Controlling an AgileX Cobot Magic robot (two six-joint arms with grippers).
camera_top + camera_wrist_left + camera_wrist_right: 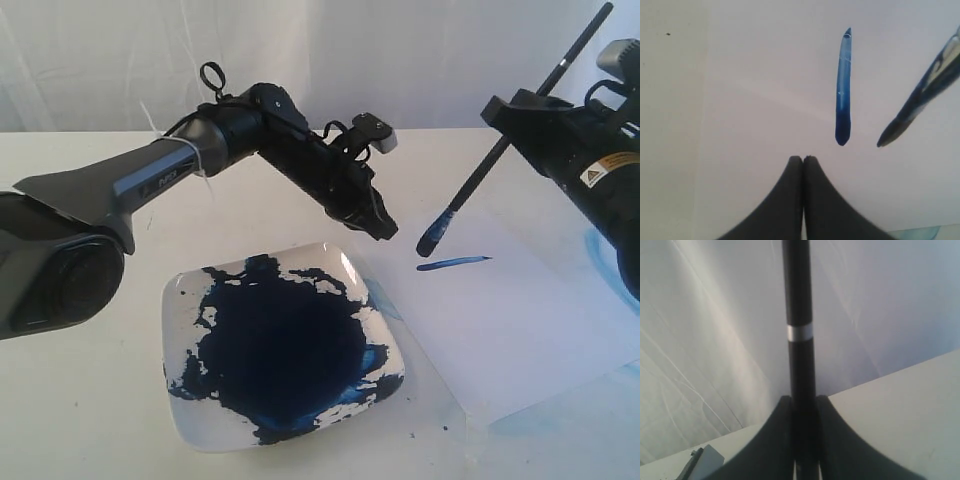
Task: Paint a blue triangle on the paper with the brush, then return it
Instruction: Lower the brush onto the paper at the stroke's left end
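Reaching in from the left of the exterior view, the left arm holds its claw [383,228] low over the gap between the plate [190,300] and the paper [530,330], its two fingers pressed together with nothing between them. The square white plate sits on the tabletop [80,410], its middle flooded with dark blue paint. The paper lies flat just to the right of it, one corner tucked at the plate's edge. From the right, the right claw [512,118] pinches the brush [520,115] partway along its black handle. The brush slants, handle end up toward the white curtain [120,60], blue bristles down over the paper. Just under the bristles lies one short blue stroke [452,264]; whether the tip touches the sheet I cannot tell. A pale blue smear [600,250] marks the tabletop beside the right arm.

The left wrist view shows the left claw [803,160] closed, fingertips meeting over the paper [765,75]. Beyond them lies the blue stroke [843,90], darker at one end, paler at the other. The wet bristles of the brush [920,97] hang near its dark end, apart from it. A strip of bare tabletop [665,125] shows along the sheet's edge.

The right wrist view shows the right claw [803,401] clamped on the brush [799,295], whose handle rises straight out from between the fingers, a silver band [800,333] around it, with the curtain [715,340] and tabletop [900,420] behind.
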